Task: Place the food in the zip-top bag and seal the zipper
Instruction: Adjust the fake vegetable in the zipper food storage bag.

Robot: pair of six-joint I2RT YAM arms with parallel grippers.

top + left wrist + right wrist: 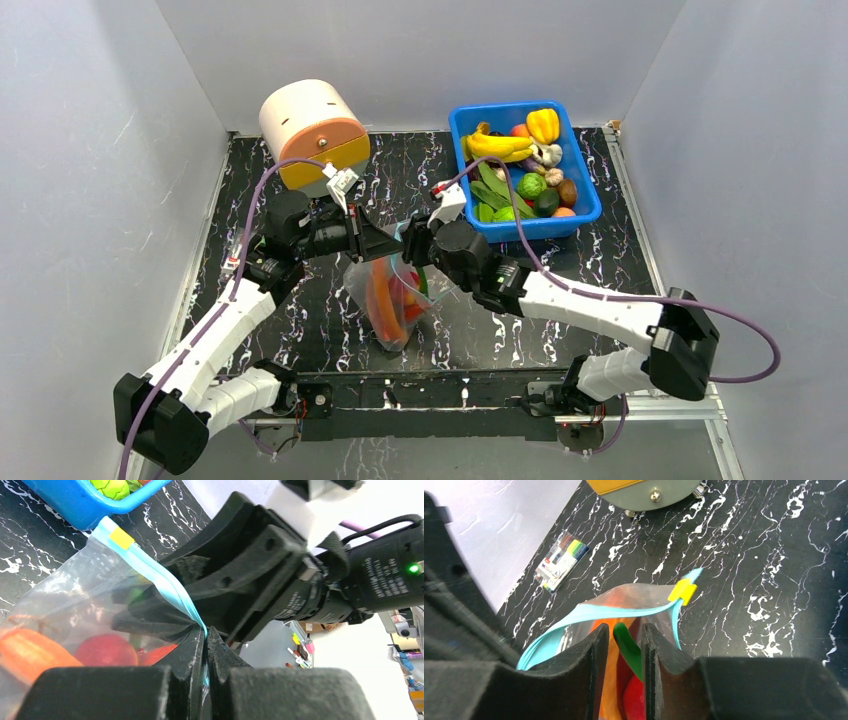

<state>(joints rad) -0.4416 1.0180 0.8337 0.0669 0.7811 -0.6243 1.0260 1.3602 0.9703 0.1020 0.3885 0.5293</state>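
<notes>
Pinching the teal zipper [170, 587] between the pressed-together fingers of my left gripper [206, 630], I hold one end of the zip-top bag [385, 300] over the middle of the black table [320, 340]. My right gripper [624, 627] sits at the bag's mouth with its jaws a little apart, the strip curving just beyond them toward its yellow slider [682, 591]. Red, orange and green food [105, 650] lies inside the bag, and more fills the blue bin [520, 228] at the far right.
</notes>
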